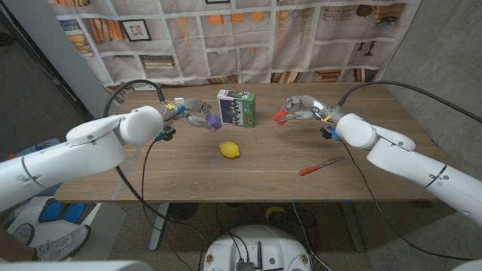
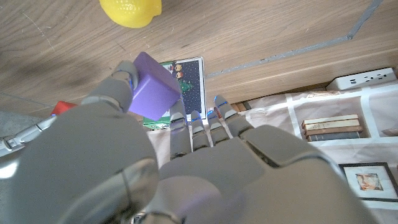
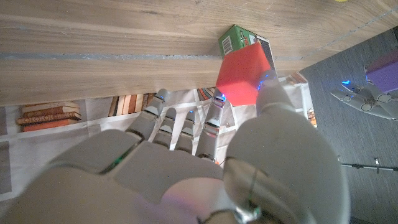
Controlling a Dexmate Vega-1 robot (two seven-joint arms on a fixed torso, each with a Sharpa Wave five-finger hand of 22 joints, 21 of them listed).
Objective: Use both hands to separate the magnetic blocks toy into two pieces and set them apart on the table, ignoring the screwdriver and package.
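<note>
Above the table (image 1: 256, 169), the left hand (image 1: 194, 113) is pinching the purple block (image 1: 214, 120), while the right hand (image 1: 301, 109) is pinching the red block (image 1: 280, 116), the green package (image 1: 236, 108) standing between them.

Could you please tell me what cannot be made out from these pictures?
- Purple block: its underside, covered by the left robot hand in the left wrist view.
- Red block: its far faces, behind the right robot hand.
- Package: print too small in the head view.
</note>
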